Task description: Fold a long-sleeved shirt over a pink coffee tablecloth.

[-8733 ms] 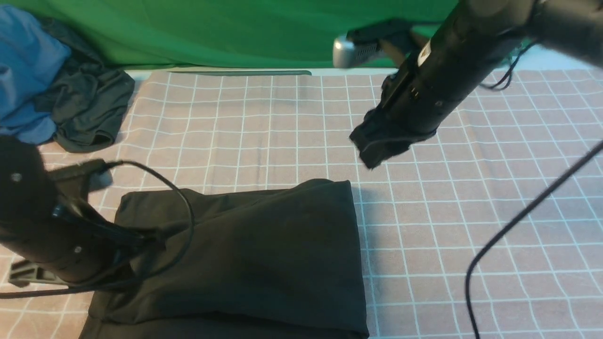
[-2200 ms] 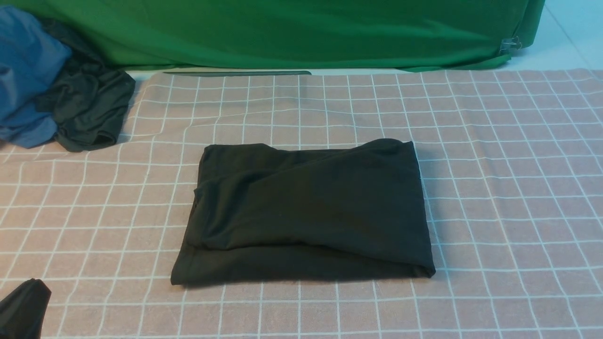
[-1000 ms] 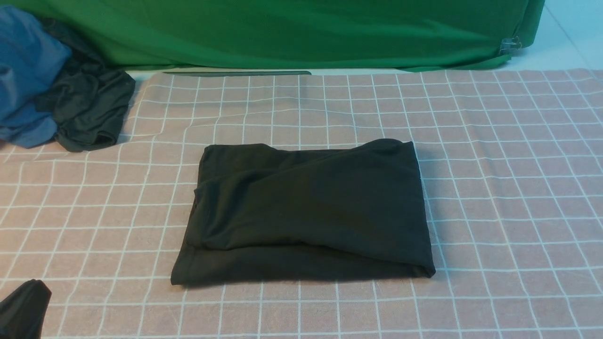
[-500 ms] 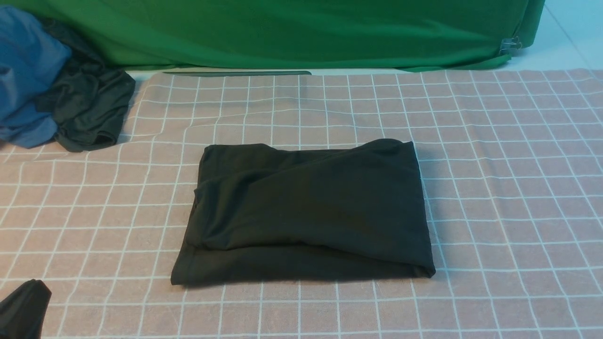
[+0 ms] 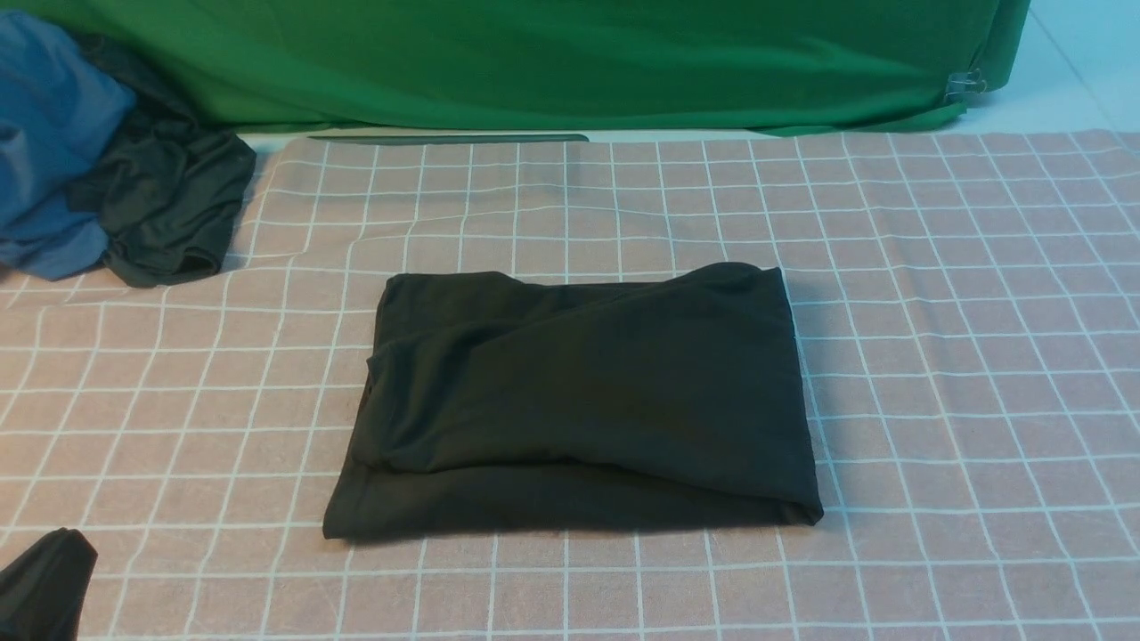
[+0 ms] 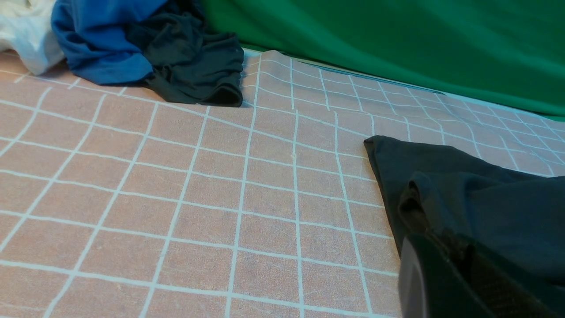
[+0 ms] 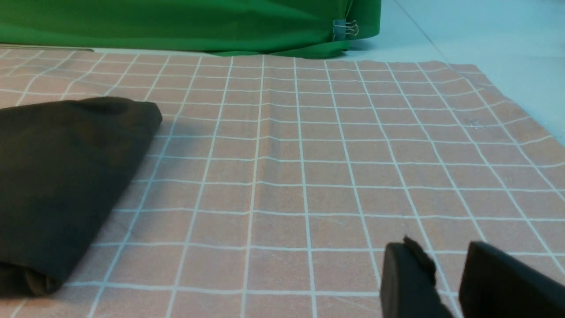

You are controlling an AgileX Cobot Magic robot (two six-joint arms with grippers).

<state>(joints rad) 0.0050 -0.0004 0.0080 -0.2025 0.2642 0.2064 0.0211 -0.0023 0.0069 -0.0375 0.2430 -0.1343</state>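
The long-sleeved shirt (image 5: 579, 401) lies folded into a black rectangle in the middle of the pink coffee tablecloth (image 5: 935, 312), with no print or label showing. My left gripper (image 6: 459, 247) is shut with nothing in it, well to the left of the shirt's (image 6: 485, 198) near left corner. A black tip of that arm (image 5: 44, 583) shows at the front view's bottom left corner. My right gripper (image 7: 441, 258) is out of the front view. In its wrist view it hovers over the bare tablecloth (image 7: 331, 154), open and empty, well to the right of the shirt (image 7: 57, 176).
A heap of blue cloth (image 5: 53, 151) and a smaller dark garment (image 5: 169, 205) sits at the back left, with white cloth (image 6: 22, 31) beside it. The green backdrop (image 5: 534, 62) hangs along the far edge, held by a clip (image 5: 966, 85). The tablecloth's right edge (image 7: 521, 110) ends on the pale table.
Since the earliest frame both arms have drawn back off the cloth, and the shirt now lies nearer the middle. Nothing has moved over the last two seconds.
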